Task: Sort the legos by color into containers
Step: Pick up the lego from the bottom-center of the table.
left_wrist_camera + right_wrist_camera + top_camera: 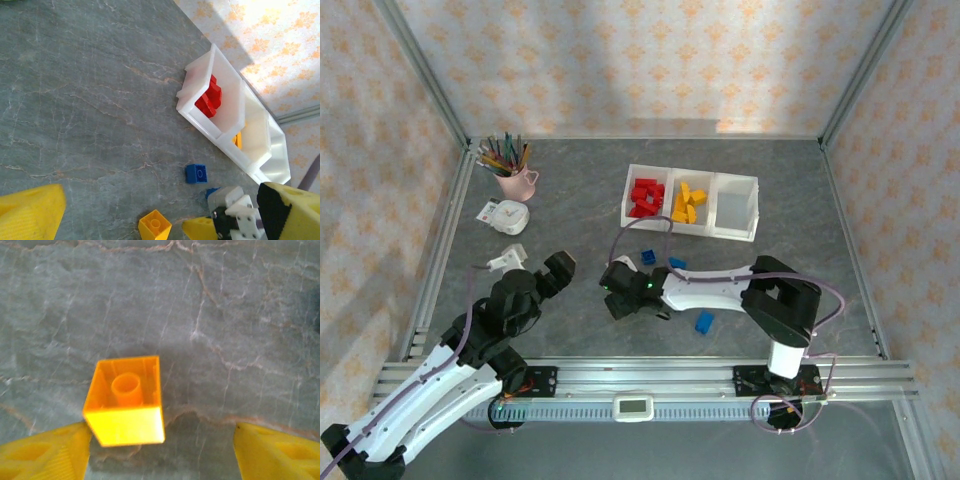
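A yellow-orange lego (125, 400) lies upside down on the grey table, hollow underside up, between the fingers of my right gripper (162, 446). It touches the left finger (47, 455); the right finger stands well clear, so the gripper is open. The same lego (155, 225) lies off to the side of my wide-open left gripper (161, 200), which hangs above the table holding nothing. Blue legos (648, 257) (677, 264) (704, 322) lie near the right gripper (618, 290). The containers (628, 195) hold red legos (645, 197) in the left bin and yellow ones (688, 203) in the middle bin.
A pink mug of pencils (517, 180), a white round device (503, 214) and a small white object (505, 258) stand at the left, near my left gripper (542, 272). Metal frame rails run along the table's sides and near edge.
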### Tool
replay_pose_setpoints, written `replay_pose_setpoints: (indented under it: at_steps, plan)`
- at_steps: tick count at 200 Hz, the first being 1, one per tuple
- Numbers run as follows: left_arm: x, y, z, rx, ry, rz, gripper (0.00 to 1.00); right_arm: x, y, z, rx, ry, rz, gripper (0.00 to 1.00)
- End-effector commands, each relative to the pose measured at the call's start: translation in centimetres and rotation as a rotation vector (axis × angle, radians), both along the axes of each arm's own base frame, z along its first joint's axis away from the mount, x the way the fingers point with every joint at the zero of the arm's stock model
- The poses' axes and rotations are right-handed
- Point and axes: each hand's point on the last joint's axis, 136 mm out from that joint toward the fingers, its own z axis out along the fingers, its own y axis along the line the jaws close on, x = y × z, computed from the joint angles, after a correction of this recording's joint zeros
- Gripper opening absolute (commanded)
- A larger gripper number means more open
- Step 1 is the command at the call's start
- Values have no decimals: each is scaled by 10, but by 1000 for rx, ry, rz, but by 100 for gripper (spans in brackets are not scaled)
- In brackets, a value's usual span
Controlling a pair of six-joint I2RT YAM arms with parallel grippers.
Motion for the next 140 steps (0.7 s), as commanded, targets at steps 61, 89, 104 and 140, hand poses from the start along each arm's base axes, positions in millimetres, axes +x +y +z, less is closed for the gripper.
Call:
replay_pose_setpoints:
  at_steps: [61,89,104,140]
  plan:
    - [2,1,-9,24,30,10,99,22,27,-3,44,-29,25,45]
    - [4,-3,-6,20,24,-3,99,20,29,6,86,-8,35,31]
    - [5,-6,-5,21,22,-18,99,23,26,18,105,-15,25,28]
    - [16,-19,7,37,-1,-64,99,48,2,63,164,-72,-63,28]
